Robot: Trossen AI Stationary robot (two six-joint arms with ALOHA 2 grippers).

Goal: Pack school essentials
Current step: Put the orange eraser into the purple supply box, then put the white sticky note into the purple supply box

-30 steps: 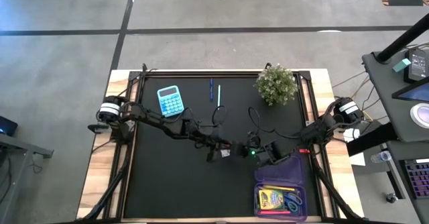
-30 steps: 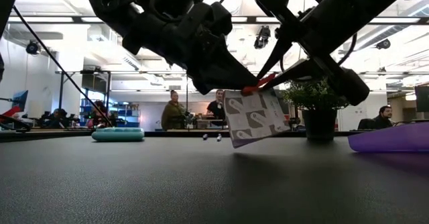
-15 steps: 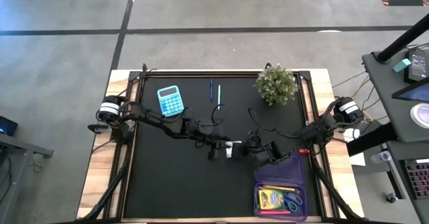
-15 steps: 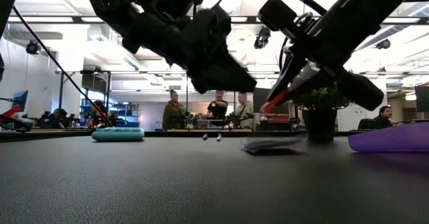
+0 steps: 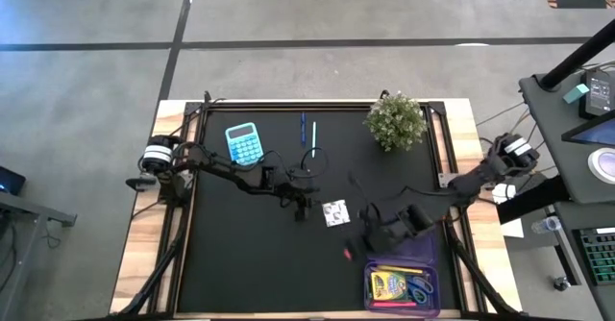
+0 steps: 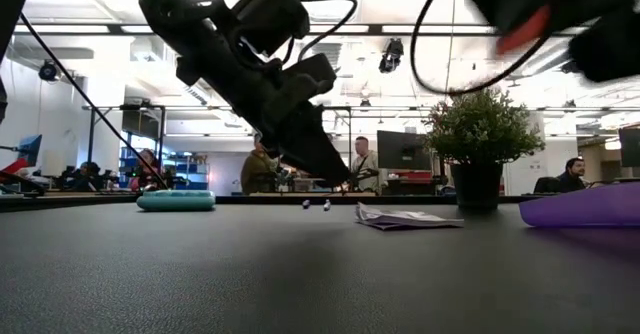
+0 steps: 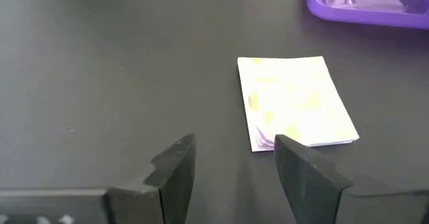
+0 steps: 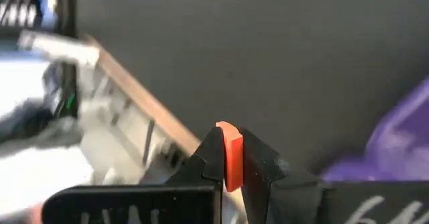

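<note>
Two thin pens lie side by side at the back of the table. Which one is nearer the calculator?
The darker blue pen: it lies on the blue calculator's side of the pair, while the lighter teal pen lies on the side toward the potted plant.

No legible text, label, brand, number or sign is showing in any view. The crayon box [image 5: 388, 284] in the purple case [image 5: 423, 236] is carrying print too small to read. The patterned packet [image 7: 295, 100] lying on the table [image 5: 250, 254] is showing only shapes, no lettering. The calculator [image 5: 243, 144] keys are not resolving into readable figures.
</note>
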